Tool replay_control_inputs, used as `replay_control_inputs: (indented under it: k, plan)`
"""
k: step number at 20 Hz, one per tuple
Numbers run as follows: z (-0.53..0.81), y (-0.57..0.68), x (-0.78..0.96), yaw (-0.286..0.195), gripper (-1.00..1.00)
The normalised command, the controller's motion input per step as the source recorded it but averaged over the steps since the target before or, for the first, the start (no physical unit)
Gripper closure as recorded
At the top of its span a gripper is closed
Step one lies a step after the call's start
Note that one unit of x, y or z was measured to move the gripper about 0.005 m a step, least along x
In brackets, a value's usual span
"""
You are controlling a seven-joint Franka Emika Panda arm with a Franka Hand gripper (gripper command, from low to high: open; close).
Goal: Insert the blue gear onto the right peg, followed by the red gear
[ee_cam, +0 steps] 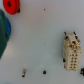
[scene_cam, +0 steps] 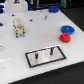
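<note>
Nearest, in exterior view: grey plate (scene_cam: 43,56) with black rim on the white tabletop (scene_cam: 15,62), two dark pins upright; right peg (scene_cam: 51,50) bare. Farther toward the exterior view's right: red gear (scene_cam: 64,37) touching blue gear (scene_cam: 66,30) just behind it. Beige block (scene_cam: 18,26) toward the exterior view's left. Fingers not visible, state can't tell. No readable text anywhere.

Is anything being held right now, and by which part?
Neither gear is held: the blue gear and the red gear both lie on the table. The fingers are out of view.
</note>
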Motion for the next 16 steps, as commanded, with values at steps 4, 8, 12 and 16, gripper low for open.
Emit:
replay_control_inputs:
  k: [4,8,12,16]
  plan:
    - [-0.03,0.54,-0.58,0.0,-1.0]
    - [-0.03,0.61,-0.52,0.0,-1.0]
    - [-0.23,0.5,-0.44,0.0,-1.0]
    - [-0.24,0.56,-0.35,0.0,-1.0]
